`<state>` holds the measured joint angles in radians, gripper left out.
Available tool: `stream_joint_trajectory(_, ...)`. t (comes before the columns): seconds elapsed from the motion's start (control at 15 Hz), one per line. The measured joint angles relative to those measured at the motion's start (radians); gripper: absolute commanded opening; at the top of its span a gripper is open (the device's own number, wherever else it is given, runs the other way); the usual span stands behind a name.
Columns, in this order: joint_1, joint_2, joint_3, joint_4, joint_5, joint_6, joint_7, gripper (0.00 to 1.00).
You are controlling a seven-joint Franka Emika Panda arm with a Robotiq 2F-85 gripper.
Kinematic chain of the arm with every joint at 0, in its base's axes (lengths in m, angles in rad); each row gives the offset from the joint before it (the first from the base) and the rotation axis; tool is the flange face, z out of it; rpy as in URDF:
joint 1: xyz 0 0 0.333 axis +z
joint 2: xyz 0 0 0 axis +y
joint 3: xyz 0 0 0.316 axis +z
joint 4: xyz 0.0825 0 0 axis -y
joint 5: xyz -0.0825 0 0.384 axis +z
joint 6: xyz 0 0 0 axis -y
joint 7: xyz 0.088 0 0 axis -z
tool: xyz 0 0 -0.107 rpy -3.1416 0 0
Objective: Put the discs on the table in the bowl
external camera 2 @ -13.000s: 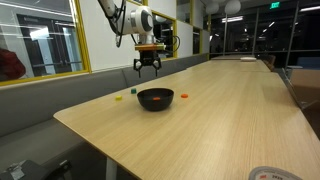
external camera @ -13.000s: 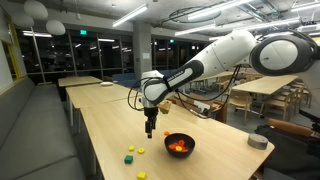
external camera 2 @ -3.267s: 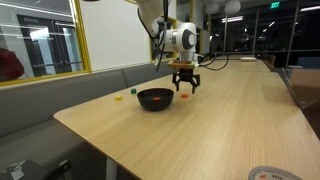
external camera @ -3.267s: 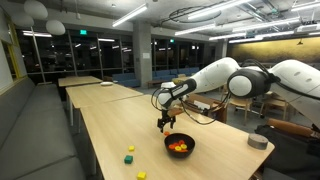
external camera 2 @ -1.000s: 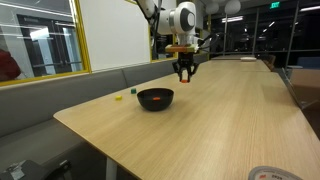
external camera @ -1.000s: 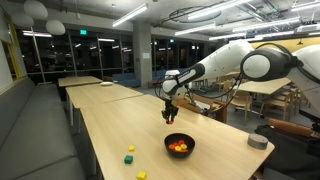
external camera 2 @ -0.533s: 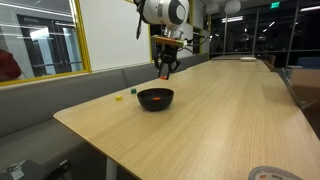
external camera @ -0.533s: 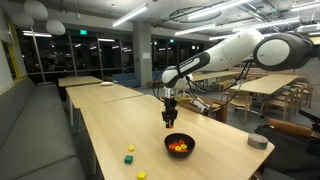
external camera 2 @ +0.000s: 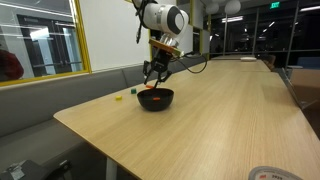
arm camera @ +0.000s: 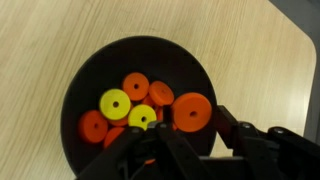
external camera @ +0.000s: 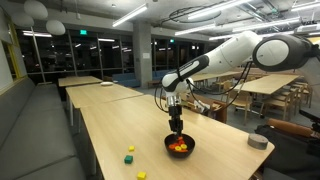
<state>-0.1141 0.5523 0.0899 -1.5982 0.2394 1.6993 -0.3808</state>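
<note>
1. Discs (arm camera: 135, 87) are piled in the black bowl (arm camera: 85, 75), orange and yellow.
2. End effector (external camera: 177, 126) hangs right over it; it's partly apart.
3. They look light, stiff, slick, so pinch one across its rim.

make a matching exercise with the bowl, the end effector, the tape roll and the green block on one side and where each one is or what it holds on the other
Column A
1. bowl
2. end effector
3. roll of tape
4. green block

Column B
a. on the bare table next to a yellow block
b. hanging just over the bowl
c. holding orange and yellow discs
d. near the table's edge, apart from the bowl

Pairs: 1-c, 2-b, 3-d, 4-a
</note>
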Motion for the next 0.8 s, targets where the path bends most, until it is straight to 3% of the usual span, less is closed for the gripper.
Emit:
stream_joint_trajectory(0.13,-0.001,0.000,-0.011,-0.013,0.000,-0.009,0.001,0.98)
stream_joint_trajectory(0.2,-0.001,0.000,-0.017,-0.017,-0.002,-0.009,0.004,0.99)
stream_joint_trajectory(0.53,0.012,-0.043,-0.051,-0.049,-0.083,0.022,0.074,1.00)
stream_joint_trajectory(0.8,0.045,-0.217,-0.074,-0.179,-0.209,0.077,0.179,1.00)
